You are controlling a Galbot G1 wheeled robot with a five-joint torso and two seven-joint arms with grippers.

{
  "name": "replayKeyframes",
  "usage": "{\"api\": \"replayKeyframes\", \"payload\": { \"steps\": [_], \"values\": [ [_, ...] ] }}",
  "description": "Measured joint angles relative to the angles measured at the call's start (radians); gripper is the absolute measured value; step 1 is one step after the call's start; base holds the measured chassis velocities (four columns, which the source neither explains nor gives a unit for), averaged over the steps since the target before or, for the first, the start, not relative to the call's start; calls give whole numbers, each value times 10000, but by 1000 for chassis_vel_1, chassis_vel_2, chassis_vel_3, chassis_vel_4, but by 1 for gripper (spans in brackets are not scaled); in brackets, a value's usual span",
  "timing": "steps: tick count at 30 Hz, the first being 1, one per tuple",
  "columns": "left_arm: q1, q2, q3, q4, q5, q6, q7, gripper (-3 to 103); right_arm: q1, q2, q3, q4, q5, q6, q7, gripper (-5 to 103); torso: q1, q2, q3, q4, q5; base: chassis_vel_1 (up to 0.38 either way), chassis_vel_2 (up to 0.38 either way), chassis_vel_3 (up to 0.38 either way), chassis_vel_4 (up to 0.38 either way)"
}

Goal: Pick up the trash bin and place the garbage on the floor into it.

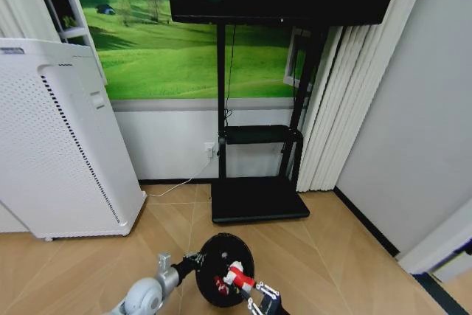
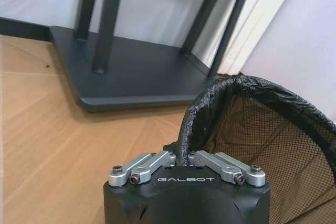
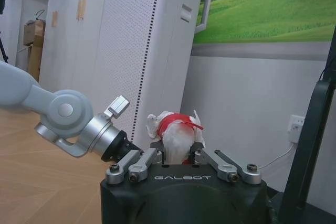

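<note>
Black mesh marks the trash bin (image 1: 221,269), which hangs low in the head view, held off the floor (image 1: 332,256) by the left claw (image 1: 198,260). That claw comes in from the left side on its grey arm and is clamped on the bin's rim; the left wrist view shows its fingers pinched together on the black liner (image 2: 191,124) folded over the rim, with the bin's mesh wall (image 2: 273,145) curving away beyond it and the tan planks showing through.

At the bin's right edge sits the right claw (image 1: 247,291), closed on a pinkish-white wrapper (image 1: 237,275) with red marking. In the right wrist view the wrapper (image 3: 176,132) stands crumpled between that claw's fingers (image 3: 155,148), its red band near the top. From the head view the wrapper lies over the bin's open mouth, and another small red-and-white piece (image 1: 221,284) shows inside the bin just beside it; I cannot tell what that piece is.

Behind the bin, a black TV stand (image 1: 258,201) rests with its flat base on the floor, against the wall with the green meadow picture (image 1: 184,57). A tall white appliance (image 1: 59,145) stands to the left, well apart from the bin.
</note>
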Motion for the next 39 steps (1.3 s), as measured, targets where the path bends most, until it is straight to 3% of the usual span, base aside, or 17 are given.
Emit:
{"api": "replayKeyframes", "payload": {
  "steps": [6, 7, 9, 10, 12, 18, 24, 26, 27, 30, 31, 33, 34, 35, 37, 38, 39],
  "values": [
    [112, 3, 10, -55, 76, -30, 163, 3, 133, 23, -232, -135, -19, -25, 37, 19, 0, 0, 0, 1, 0, 0, 0, 0, 0],
    [168, 3, 10, -110, 105, -41, 211, 3, 220, 26, -350, -218, -34, -60, 96, 28, 0, 0, 0, 1, -1, 0, 0, 0, 0],
    [191, 3, 10, -138, 115, -45, 227, 3, 289, 27, -424, -281, -40, -85, 166, 28, 0, 0, 0, 1, -1, 0, 0, 0, 0],
    [229, 2, 34, -200, 130, -50, 246, 3, 476, 34, -598, -469, -42, -138, 358, 39, 0, 0, 0, 1, 1, 0, 0, 0, 0],
    [221, 2, 55, -205, 131, -52, 247, 3, 531, 42, -633, -523, -43, -158, 411, 39, 0, 0, 0, 1, 1, 0, 0, 0, 0],
    [137, -106, 252, -203, 133, -143, 164, 3, 854, -55, -406, -738, 108, -311, 866, 66, 0, -1, 0, 0, 0, 0, 0, 0, 0],
    [175, -197, 126, -220, 94, -165, -50, 3, 913, 12, -256, -835, 215, -312, 1034, 83, 0, 0, 0, 1, 0, 0, 0, 0, 0],
    [264, -328, -187, -294, -6, -195, -401, 3, 856, 298, 192, -639, 241, -606, 1285, 97, 0, -1, 1, 1, 0, 0, 0, 0, 0],
    [264, -328, -187, -294, -6, -195, -401, 3, 856, 298, 192, -639, 241, -606, 1285, 97, 0, -1, 1, 1, 0, 0, 0, 0, 0],
    [450, -499, -721, -560, -180, -367, -885, 3, 877, 761, 854, -154, 877, -1323, 2743, 100, 0, -1, 0, 0, 2, 0, 0, 0, 0],
    [450, -499, -721, -560, -180, -367, -885, 3, 877, 761, 854, -154, 877, -1323, 2743, 100, 0, -1, 0, 0, 2, 0, 0, 0, 0],
    [663, -614, -1192, -968, -174, -490, -1490, 3, 909, 900, 1575, 211, 1592, -2236, 4214, 100, 0, 0, 0, 1, -2, 0, 0, 0, 0],
    [663, -614, -1192, -968, -174, -490, -1490, 3, 909, 900, 1575, 211, 1592, -2236, 4214, 100, 0, 0, 0, 1, -2, 0, 0, 0, 0],
    [722, -661, -1331, -1111, -175, -515, -1808, 3, 921, 917, 1776, 237, 1680, -2404, 4488, 100, 0, -1, 0, 0, -1, 0, 0, 0, 0],
    [1095, -882, -1961, -1657, -235, -547, -3138, 3, 1041, 911, 2413, 163, 1776, -2726, 5182, 100, 0, -1, 0, -3, -2, 0, 0, 0, 0],
    [1095, -882, -1961, -1657, -235, -547, -3138, 3, 1041, 911, 2413, 163, 1776, -2726, 5182, 100, 0, -1, 0, -3, -2, 0, 0, 0, 0],
    [1449, -1016, -2473, -1991, -289, -546, -3806, 3, 1116, 909, 2689, 110, 1798, -2845, 5421, 100, 0, -1, 0, -1, 0, 0, 0, 0, 0]
  ]
}}
